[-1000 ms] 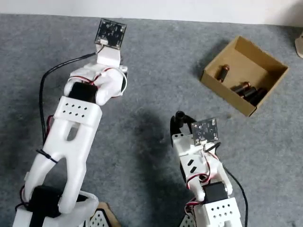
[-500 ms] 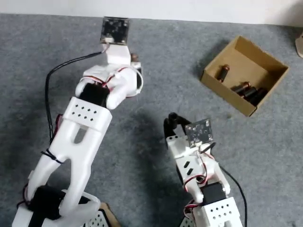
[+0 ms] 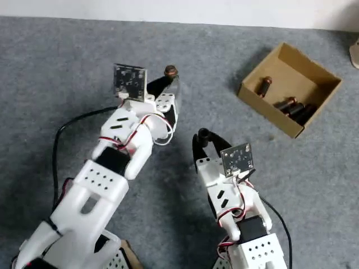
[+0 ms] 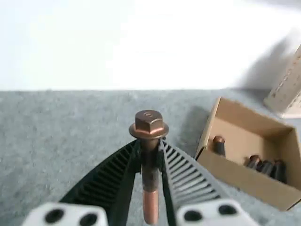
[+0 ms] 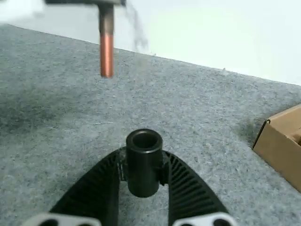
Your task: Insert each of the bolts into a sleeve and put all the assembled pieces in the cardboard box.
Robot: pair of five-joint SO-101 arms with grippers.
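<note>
Swung in from the far 11 o'clock side toward mid-table over the last second, bringing the left gripper [image 3: 166,85] and its hex bolt [image 3: 170,70] out from under the wrist camera board; meanwhile edged the right gripper [image 3: 204,141] a little toward 9 o'clock. Clamps the bolt's smooth copper-coloured shank between black, ribbed, wedge-shaped fingers [image 4: 108,183], with the flanged six-sided head just past the tips and the plain round end hanging free, upright and off the ground. Pinches, in the right gripper's matching ribbed fingers, a short black sleeve [image 3: 202,134], matte and cylindrical, with the open bore facing up. Puts the bolt at about 11 o'clock from the sleeve in the high view, near but apart and not lined up over the bore. Lies over a grey felt mat [image 3: 56,67], fuzzy and flat. Sets the cardboard box [image 3: 263,101], plain brown and open-topped, at about 2 o'clock from the right gripper, well apart, holding several assembled pieces [image 3: 287,104], dark tubes with copper heads, lying on their sides.
</note>
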